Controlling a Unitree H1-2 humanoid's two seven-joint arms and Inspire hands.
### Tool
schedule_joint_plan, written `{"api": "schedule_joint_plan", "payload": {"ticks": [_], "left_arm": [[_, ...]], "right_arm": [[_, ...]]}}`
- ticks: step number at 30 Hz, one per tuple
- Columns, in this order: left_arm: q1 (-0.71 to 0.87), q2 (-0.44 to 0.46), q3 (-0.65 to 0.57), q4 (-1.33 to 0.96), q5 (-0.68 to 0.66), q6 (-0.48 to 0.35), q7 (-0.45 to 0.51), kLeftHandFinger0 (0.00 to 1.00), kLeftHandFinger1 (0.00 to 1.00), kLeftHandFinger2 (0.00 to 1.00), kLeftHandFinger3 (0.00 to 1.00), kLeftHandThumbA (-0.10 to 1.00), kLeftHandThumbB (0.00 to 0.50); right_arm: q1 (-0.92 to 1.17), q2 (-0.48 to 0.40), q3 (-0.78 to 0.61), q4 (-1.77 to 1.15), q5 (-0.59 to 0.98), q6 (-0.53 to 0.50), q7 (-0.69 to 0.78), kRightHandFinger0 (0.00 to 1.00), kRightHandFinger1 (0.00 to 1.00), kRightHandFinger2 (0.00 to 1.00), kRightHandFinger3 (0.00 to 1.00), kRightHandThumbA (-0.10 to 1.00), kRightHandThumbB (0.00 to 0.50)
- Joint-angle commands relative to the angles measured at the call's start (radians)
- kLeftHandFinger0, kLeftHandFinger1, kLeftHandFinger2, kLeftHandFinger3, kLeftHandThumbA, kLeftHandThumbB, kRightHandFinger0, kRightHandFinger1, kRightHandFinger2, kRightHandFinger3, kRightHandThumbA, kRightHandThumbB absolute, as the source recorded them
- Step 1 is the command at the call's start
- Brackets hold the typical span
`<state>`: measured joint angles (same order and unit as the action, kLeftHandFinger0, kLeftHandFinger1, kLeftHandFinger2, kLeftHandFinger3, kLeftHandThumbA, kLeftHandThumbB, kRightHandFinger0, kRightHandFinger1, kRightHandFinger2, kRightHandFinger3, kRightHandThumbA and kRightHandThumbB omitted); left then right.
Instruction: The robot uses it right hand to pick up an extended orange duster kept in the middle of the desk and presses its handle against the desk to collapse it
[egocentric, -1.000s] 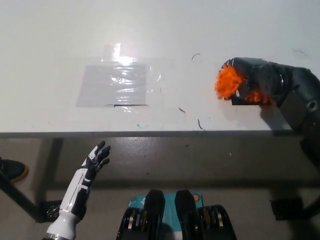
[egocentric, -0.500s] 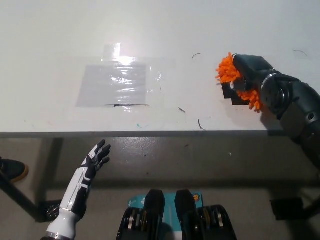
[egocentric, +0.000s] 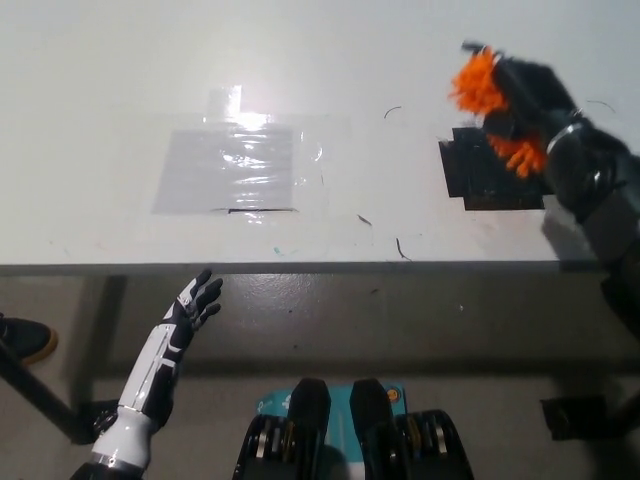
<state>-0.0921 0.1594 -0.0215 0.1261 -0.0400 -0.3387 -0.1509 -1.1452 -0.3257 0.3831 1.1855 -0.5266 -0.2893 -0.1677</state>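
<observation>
The orange duster (egocentric: 484, 88) is shown held in the black right robot hand (egocentric: 528, 100), whose fingers are wrapped around it above the far right part of the worktop (egocentric: 120, 100); only its fluffy orange head is seen, in tufts on either side of the fingers, so the handle and the lie of its long axis cannot be made out (they are hidden by the hand and by blur). Just below and nearer the robot, a dark square patch (egocentric: 490, 180) is seen lying flat on the white surface; the duster was already down at the worktop here and is now being lifted quickly up and away. A clear taped sheet (egocentric: 232, 168) lies well apart toward the middle. The white left robot hand (egocentric: 190, 308) is held idle below the worktop's near edge, fingers spread, holding nothing.
</observation>
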Motion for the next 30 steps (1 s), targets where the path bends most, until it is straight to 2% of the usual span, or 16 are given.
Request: {"api": "schedule_joint_plan", "payload": {"ticks": [1, 2, 4, 5, 7, 10, 11, 14, 16, 18, 19, 20, 21, 25, 28, 30], "left_arm": [[-0.014, 0.017, 0.007, -0.036, -0.016, -0.026, -0.013, 1.0, 1.0, 1.0, 1.0, 1.0, 0.082], [-0.012, 0.018, 0.007, -0.036, -0.017, -0.023, -0.014, 1.0, 1.0, 1.0, 1.0, 1.0, 0.082], [-0.009, 0.018, 0.008, -0.036, -0.017, -0.019, -0.014, 1.0, 1.0, 1.0, 1.0, 1.0, 0.074], [-0.009, 0.018, 0.008, -0.036, -0.017, -0.019, -0.014, 1.0, 1.0, 1.0, 1.0, 1.0, 0.074], [-0.005, 0.015, 0.008, -0.03, -0.018, -0.027, -0.013, 1.0, 1.0, 1.0, 1.0, 1.0, 0.065], [0.0, 0.015, 0.007, -0.033, -0.012, -0.027, -0.011, 1.0, 1.0, 1.0, 1.0, 1.0, 0.066], [0.0, 0.014, 0.008, -0.034, -0.011, -0.024, -0.009, 1.0, 1.0, 1.0, 1.0, 1.0, 0.073], [0.0, 0.013, 0.008, -0.033, -0.012, -0.025, -0.009, 1.0, 1.0, 1.0, 1.0, 1.0, 0.075], [-0.005, 0.012, 0.01, -0.025, -0.011, -0.027, -0.006, 1.0, 1.0, 1.0, 1.0, 1.0, 0.085], [-0.005, 0.012, 0.01, -0.025, -0.011, -0.027, -0.007, 1.0, 1.0, 1.0, 1.0, 1.0, 0.086], [0.001, 0.009, 0.005, -0.033, -0.009, -0.022, -0.009, 1.0, 1.0, 1.0, 1.0, 1.0, 0.086], [0.001, 0.01, 0.006, -0.033, -0.009, -0.026, -0.008, 1.0, 1.0, 1.0, 1.0, 1.0, 0.07], [0.001, 0.01, 0.006, -0.033, -0.008, -0.029, -0.008, 1.0, 1.0, 1.0, 1.0, 1.0, 0.062], [0.003, 0.012, 0.008, -0.035, -0.009, -0.03, -0.009, 1.0, 1.0, 1.0, 1.0, 1.0, 0.059], [0.0, 0.013, 0.011, -0.032, -0.01, -0.032, -0.008, 1.0, 1.0, 1.0, 1.0, 1.0, 0.069], [0.0, 0.013, 0.011, -0.031, -0.011, -0.031, -0.009, 1.0, 1.0, 1.0, 1.0, 1.0, 0.068]], "right_arm": [[-0.109, -0.054, -0.055, -0.09, 0.05, 0.009, 0.044, 0.02, 0.54, 0.9, 1.0, -0.1, 0.14], [-0.119, -0.098, -0.105, -0.295, 0.076, 0.108, 0.109, 0.0, 0.49, 0.84, 0.96, -0.1, 0.137], [-0.133, -0.148, -0.159, -0.512, 0.109, 0.195, 0.187, 0.0, 0.42, 0.78, 0.92, -0.1, 0.141], [-0.132, -0.151, -0.165, -0.534, 0.11, 0.205, 0.196, 0.0, 0.42, 0.78, 0.92, -0.1, 0.141], [-0.17, -0.174, -0.206, -0.63, 0.133, 0.292, 0.245, 0.0, 0.42, 0.78, 0.91, -0.1, 0.136], [-0.238, -0.204, -0.239, -0.691, 0.149, 0.317, 0.285, 0.0, 0.42, 0.8, 0.95, -0.1, 0.142], [-0.265, -0.204, -0.25, -0.697, 0.153, 0.334, 0.29, 0.0, 0.39, 0.77, 0.92, -0.1, 0.128], [-0.277, -0.201, -0.264, -0.716, 0.15, 0.356, 0.302, 0.0, 0.38, 0.76, 0.9, -0.1, 0.125], [-0.325, -0.172, -0.298, -0.706, 0.16, 0.341, 0.243, 0.0, 0.38, 0.76, 0.88, -0.1, 0.134], [-0.322, -0.17, -0.305, -0.714, 0.156, 0.349, 0.251, 0.0, 0.38, 0.76, 0.88, -0.1, 0.137], [-0.311, -0.113, -0.345, -0.713, 0.173, 0.317, 0.153, 0.0, 0.38, 0.76, 0.88, -0.1, 0.143], [-0.302, -0.083, -0.359, -0.677, 0.189, 0.258, 0.107, 0.0, 0.35, 0.72, 0.83, -0.1, 0.132], [-0.291, -0.059, -0.37, -0.668, 0.182, 0.238, 0.077, 0.0, 0.35, 0.72, 0.83, -0.1, 0.132], [-0.288, -0.045, -0.39, -0.668, 0.168, 0.232, 0.075, 0.0, 0.34, 0.72, 0.83, -0.1, 0.131], [-0.302, 0.042, -0.426, -0.512, 0.159, 0.114, -0.124, 0.0, 0.35, 0.74, 0.82, -0.1, 0.121], [-0.307, 0.047, -0.431, -0.489, 0.157, 0.095, -0.145, 0.0, 0.34, 0.74, 0.8, -0.1, 0.118]]}}
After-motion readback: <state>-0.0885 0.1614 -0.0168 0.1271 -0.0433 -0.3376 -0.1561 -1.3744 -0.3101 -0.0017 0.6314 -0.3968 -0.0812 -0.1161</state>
